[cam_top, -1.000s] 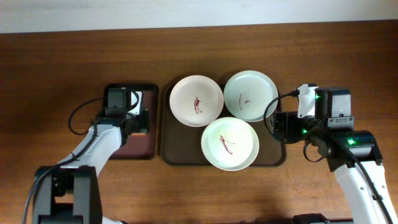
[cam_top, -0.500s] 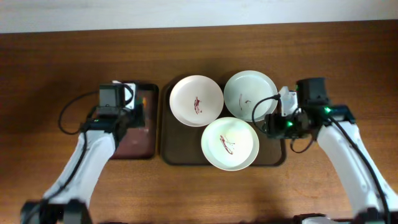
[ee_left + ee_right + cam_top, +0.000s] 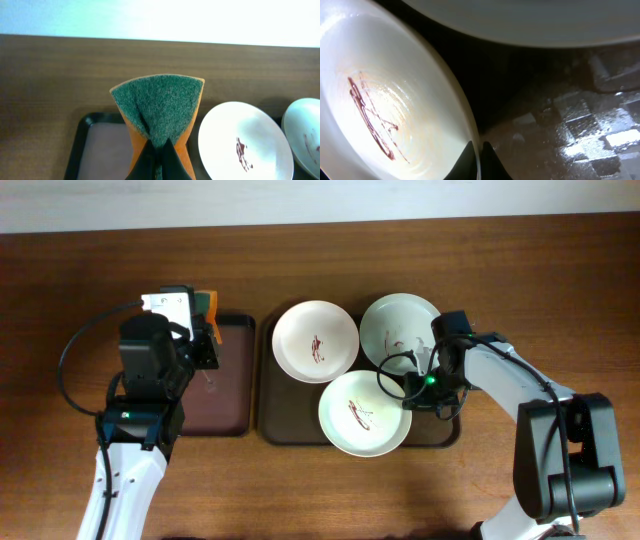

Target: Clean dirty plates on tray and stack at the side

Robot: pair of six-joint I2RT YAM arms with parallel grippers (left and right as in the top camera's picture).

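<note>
While the left gripper (image 3: 159, 150) pinches the sponge (image 3: 159, 107) hard, its fingers pressed together on a green fold, the green scouring face bows toward the wrist camera. Overhead, the sponge (image 3: 206, 300) sits over the 12 o'clock edge of the black tray (image 3: 235, 395), which lies at 9 o'clock of the tray (image 3: 285, 415), just beside it on the table (image 3: 80, 280). How far the sponge is above the black tray: cannot tell.

All three plates are on the tray. The left plate (image 3: 316, 342) is at 11 o'clock on it, the right plate (image 3: 400, 330) at 1 o'clock, the front plate (image 3: 364, 412) at 6 o'clock. Each has red-brown sauce streaks in the middle. The front plate's 12 o'clock rim meets the rims of the other two; touching or lapping over, cannot tell.

The right gripper (image 3: 412, 385) is down at the 2 o'clock rim of the front plate, between it and the right plate. The right wrist view shows the fingertips closed on that rim, one inside the front plate (image 3: 385, 100), one outside over the glossy tray floor (image 3: 570, 115). The right plate's underside or rim (image 3: 520, 20) fills the top of that view, out of focus.

The left wrist view also catches the left plate (image 3: 245, 145) at 4 o'clock of the sponge and a slice of the right plate (image 3: 305, 135) at the frame's 3 o'clock edge.
</note>
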